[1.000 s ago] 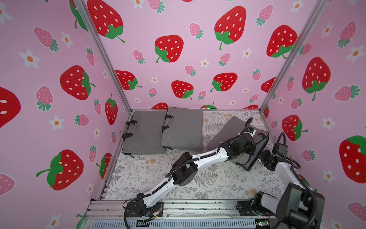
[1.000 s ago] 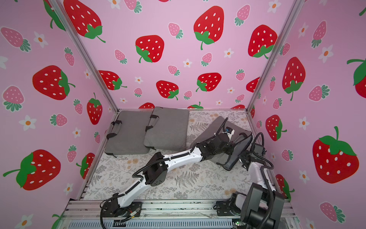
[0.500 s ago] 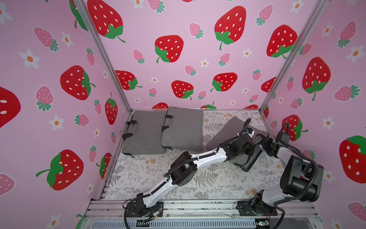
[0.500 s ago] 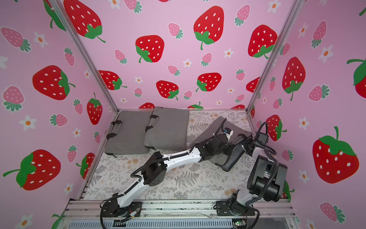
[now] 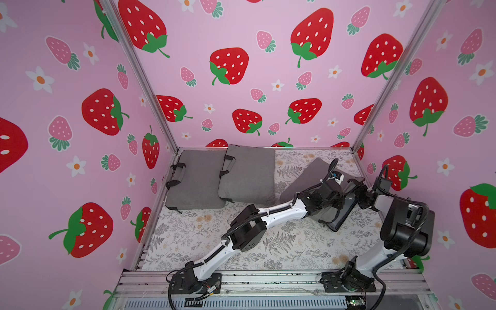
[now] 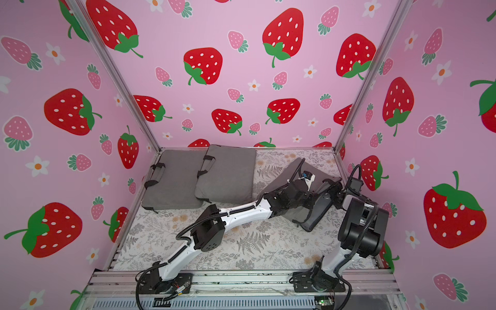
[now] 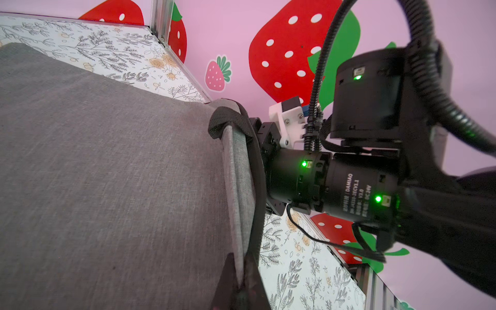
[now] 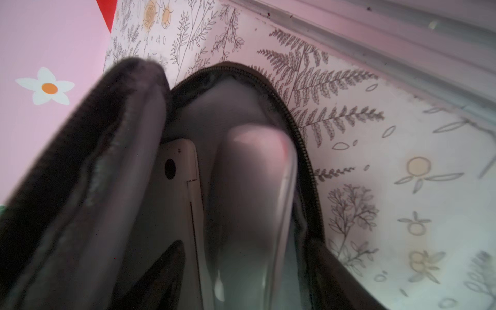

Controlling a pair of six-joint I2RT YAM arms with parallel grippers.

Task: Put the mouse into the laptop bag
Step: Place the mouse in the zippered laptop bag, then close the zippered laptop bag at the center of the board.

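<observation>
At the right of the mat lies a grey laptop bag (image 5: 308, 177) (image 6: 284, 177), its mouth held up and agape. My left gripper (image 5: 335, 200) (image 7: 243, 271) is shut on the bag's grey top edge (image 7: 236, 188). My right gripper (image 5: 359, 190) (image 6: 335, 193) (image 8: 245, 247) reaches into that mouth. The right wrist view shows the grey mouse (image 8: 255, 193), blurred, inside the zipper rim beside a silver laptop (image 8: 185, 174). It lies between the right fingers, which stand open with a gap on each side. Both top views hide the mouse.
Two more grey bags (image 5: 196, 182) (image 5: 247, 174) lie flat at the back left. The pink side wall (image 5: 429, 188) stands close behind my right arm. An aluminium rail (image 5: 268, 279) runs along the front edge.
My right arm has lifted its elbow and pushed its gripper into the bag's mouth, and its jaws have widened around the mouse. The left arm has kept its hold and place.
</observation>
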